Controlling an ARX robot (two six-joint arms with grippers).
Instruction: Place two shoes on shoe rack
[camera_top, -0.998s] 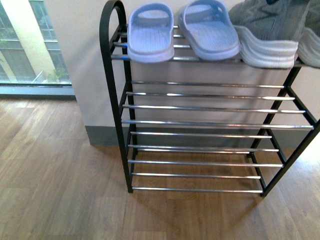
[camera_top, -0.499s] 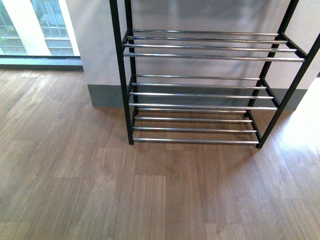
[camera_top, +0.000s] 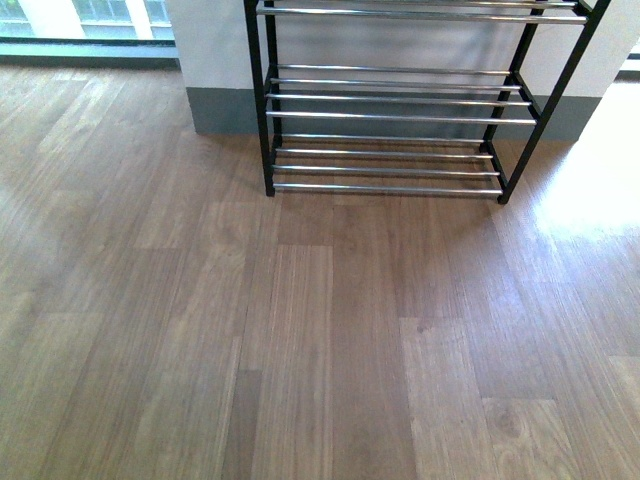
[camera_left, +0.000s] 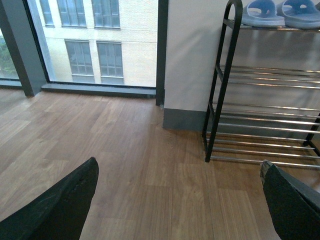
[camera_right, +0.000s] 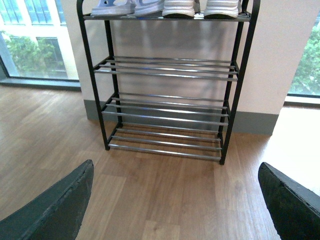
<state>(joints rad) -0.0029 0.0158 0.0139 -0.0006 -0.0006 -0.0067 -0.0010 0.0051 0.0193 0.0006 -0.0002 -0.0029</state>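
Note:
The shoe rack (camera_right: 167, 67), a black frame with chrome bars, stands against the wall. On its top tier, at the picture's upper edge, rest the white soles of the two shoes (camera_right: 181, 7) (camera_right: 222, 7), side by side; their uppers are cut off. In the front view only the lower tiers of the shoe rack (camera_top: 385, 115) show, and neither arm appears. My right gripper (camera_right: 176, 167) hangs open over bare floor in front of the rack. Off the rack's (camera_left: 225, 75) left end, my left gripper (camera_left: 179, 167) is open too, with nothing between its fingers.
Pale blue slide sandals (camera_left: 265, 12) (camera_right: 112, 7) share the top tier, left of the shoes. Behind the rack is a white wall with a grey skirting (camera_top: 225, 110). Floor-length windows (camera_left: 95, 40) flank the wall. Wooden floor (camera_top: 300, 330) stretches in front.
The front view has dropped: the rack has slid up the picture, and its top tier with the sandals and shoes has gone out of that view.

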